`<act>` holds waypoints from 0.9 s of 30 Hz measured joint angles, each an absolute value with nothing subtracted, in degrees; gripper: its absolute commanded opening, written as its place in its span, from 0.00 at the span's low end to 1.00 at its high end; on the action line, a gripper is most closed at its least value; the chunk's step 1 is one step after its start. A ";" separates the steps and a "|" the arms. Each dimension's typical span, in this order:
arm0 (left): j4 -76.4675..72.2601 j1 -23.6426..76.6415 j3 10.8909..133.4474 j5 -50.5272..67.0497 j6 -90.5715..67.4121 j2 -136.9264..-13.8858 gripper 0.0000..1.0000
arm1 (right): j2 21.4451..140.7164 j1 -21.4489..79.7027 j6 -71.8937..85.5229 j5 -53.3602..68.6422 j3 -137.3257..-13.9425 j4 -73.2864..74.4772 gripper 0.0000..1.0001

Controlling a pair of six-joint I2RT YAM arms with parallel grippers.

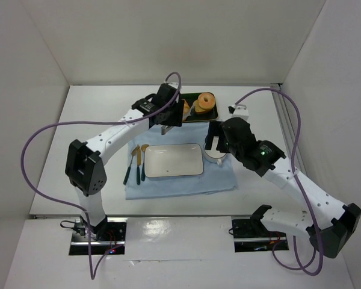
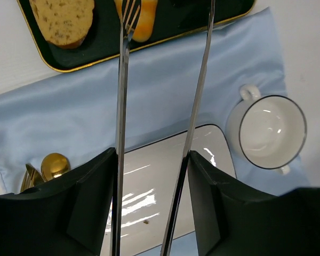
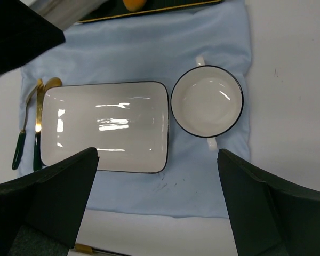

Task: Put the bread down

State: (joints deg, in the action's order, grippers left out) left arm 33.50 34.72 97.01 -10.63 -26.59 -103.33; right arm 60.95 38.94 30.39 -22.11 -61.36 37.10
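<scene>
My left gripper (image 2: 152,157) clamps the tongs (image 2: 121,96), blades apart; the bread (image 2: 144,24) lies on the black tray (image 2: 96,60) at the frame's top, under 1 blade. I should straddle it, then squeeze gently. My right gripper (image 3: 157,154) gapes wide, empty

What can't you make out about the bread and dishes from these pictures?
- The bread: in the left wrist view it is cut by the top edge and crossed by a tip of the tongs; whether they touch is unclear.
- In the top view, the left arm hides most of it.
- The bowl: in the top view it is mostly under the right arm.
- The tray: in the right wrist view it is cut by the top edge.
</scene>
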 measured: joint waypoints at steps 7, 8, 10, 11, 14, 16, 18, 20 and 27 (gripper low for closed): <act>36.62 35.05 98.67 -12.95 -28.34 -108.75 0.66 | 59.81 38.35 30.13 -23.16 -61.36 37.21 1.00; 36.91 35.05 99.33 -13.21 -28.56 -109.36 0.66 | 59.81 38.17 30.13 -23.16 -61.36 37.23 1.00; 37.10 35.05 101.10 -13.80 -28.77 -110.54 0.66 | 59.77 37.41 30.13 -23.05 -61.36 37.23 1.00; 37.08 35.03 101.73 -13.98 -28.82 -111.00 0.66 | 59.75 36.75 30.13 -22.85 -61.36 37.21 1.00; 37.34 35.03 103.88 -14.63 -28.88 -111.83 0.66 | 59.22 33.17 29.67 -20.82 -61.14 37.01 1.00; 37.30 34.92 105.32 -15.07 -28.88 -112.55 0.66 | 58.35 29.04 29.02 -18.11 -60.47 36.80 1.00; 37.28 34.92 106.56 -15.31 -28.91 -113.67 0.66 | 57.58 25.28 28.34 -15.35 -59.79 36.67 1.00; 37.23 34.92 107.07 -15.44 -28.91 -114.72 0.66 | 56.66 19.35 27.31 -11.90 -59.07 36.71 1.00; 37.52 34.85 107.07 -15.73 -29.17 -118.17 0.66 | 55.94 14.98 25.32 -6.76 -58.76 36.62 1.00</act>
